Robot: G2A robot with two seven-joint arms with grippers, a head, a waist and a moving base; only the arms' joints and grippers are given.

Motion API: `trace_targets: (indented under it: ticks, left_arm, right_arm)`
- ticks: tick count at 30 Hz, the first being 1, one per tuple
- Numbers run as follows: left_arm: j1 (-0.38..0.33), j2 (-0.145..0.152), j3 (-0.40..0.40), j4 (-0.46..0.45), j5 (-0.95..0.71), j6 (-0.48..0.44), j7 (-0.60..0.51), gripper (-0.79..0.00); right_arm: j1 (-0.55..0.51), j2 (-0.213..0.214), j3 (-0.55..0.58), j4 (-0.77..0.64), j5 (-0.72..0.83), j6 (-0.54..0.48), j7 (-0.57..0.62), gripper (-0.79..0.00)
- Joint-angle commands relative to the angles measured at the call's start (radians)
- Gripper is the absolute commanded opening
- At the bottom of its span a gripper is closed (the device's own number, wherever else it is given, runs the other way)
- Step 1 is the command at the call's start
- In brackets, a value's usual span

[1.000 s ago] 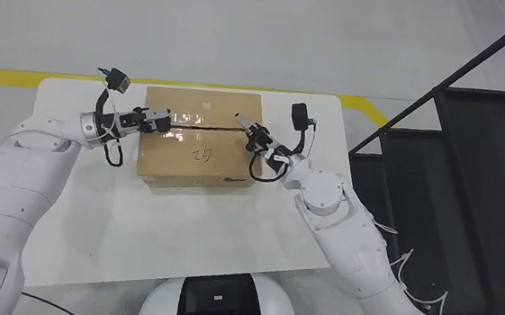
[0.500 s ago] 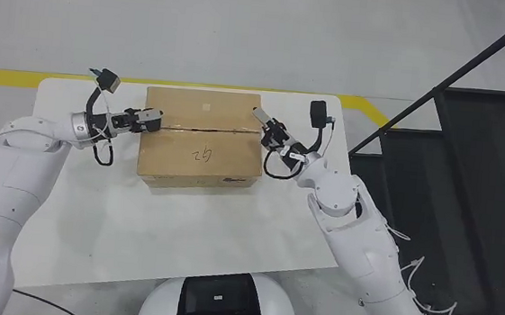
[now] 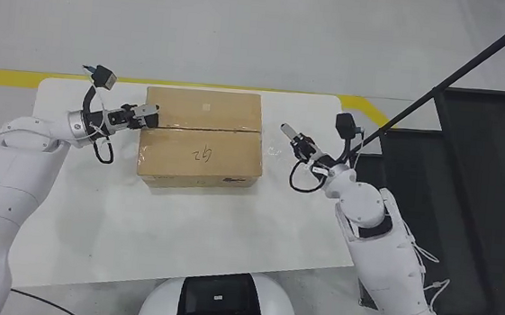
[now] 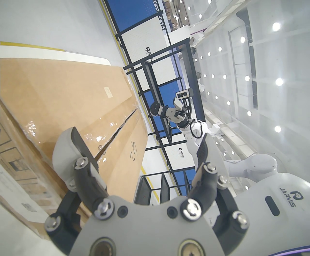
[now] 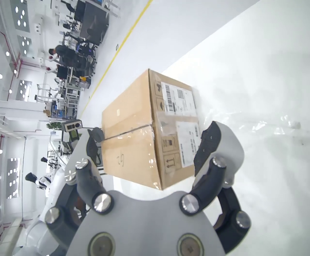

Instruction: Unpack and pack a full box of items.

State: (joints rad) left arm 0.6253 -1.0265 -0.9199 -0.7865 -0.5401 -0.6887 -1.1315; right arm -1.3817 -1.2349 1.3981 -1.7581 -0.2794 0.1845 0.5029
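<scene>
Robotics lab hall | yellow floor line (image 3: 2, 76) | workstations (image 5: 72, 81) | steel racks (image 4: 155, 77)

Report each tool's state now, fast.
Left tool: open, empty, at the box top seam.
Right tool: open, empty, clear of the box.

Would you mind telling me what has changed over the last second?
The right gripper drew back from the seam of the box, past its right edge, and is now open over the table. The left gripper backed off slightly to the box's left edge, also open. The box stayed put, flaps closed.
</scene>
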Motion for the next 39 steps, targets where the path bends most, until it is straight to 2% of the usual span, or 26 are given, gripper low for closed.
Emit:
trace_targets:
  ticks: [1, 5, 8, 13, 17, 30, 33, 39]
  left_arm:
    - [0.000, 0.000, 0.000, 0.000, 0.000, 0.000, 0.000, 0.000]
    - [0.000, 0.000, 0.000, 0.000, 0.000, 0.000, 0.000, 0.000]
    - [0.000, 0.000, 0.000, 0.000, 0.000, 0.000, 0.000, 0.000]
    - [0.000, 0.000, 0.000, 0.000, 0.000, 0.000, 0.000, 0.000]
    - [0.000, 0.000, 0.000, 0.000, 0.000, 0.000, 0.000, 0.000]
    - [0.000, 0.000, 0.000, 0.000, 0.000, 0.000, 0.000, 0.000]
    - [0.000, 0.000, 0.000, 0.000, 0.000, 0.000, 0.000, 0.000]
    - [0.000, 0.000, 0.000, 0.000, 0.000, 0.000, 0.000, 0.000]
  right_arm:
    - [-0.018, 0.010, 0.024, 0.000, -0.021, -0.047, 0.090, 0.000]
    - [-0.047, 0.031, 0.076, 0.005, -0.052, -0.130, 0.248, 0.000]
    - [-0.052, 0.048, 0.091, 0.027, -0.132, -0.187, 0.373, 0.000]
    - [-0.011, 0.065, 0.053, 0.105, -0.278, -0.275, 0.509, 0.000]
    - [0.031, 0.065, 0.030, 0.154, -0.323, -0.320, 0.435, 0.000]
    - [0.022, 0.065, 0.023, 0.150, -0.327, -0.322, 0.413, 0.000]
    - [0.014, 0.066, 0.027, 0.169, -0.347, -0.288, 0.372, 0.000]
    - [0.077, 0.059, -0.044, 0.266, -0.453, -0.234, 0.313, 0.000]
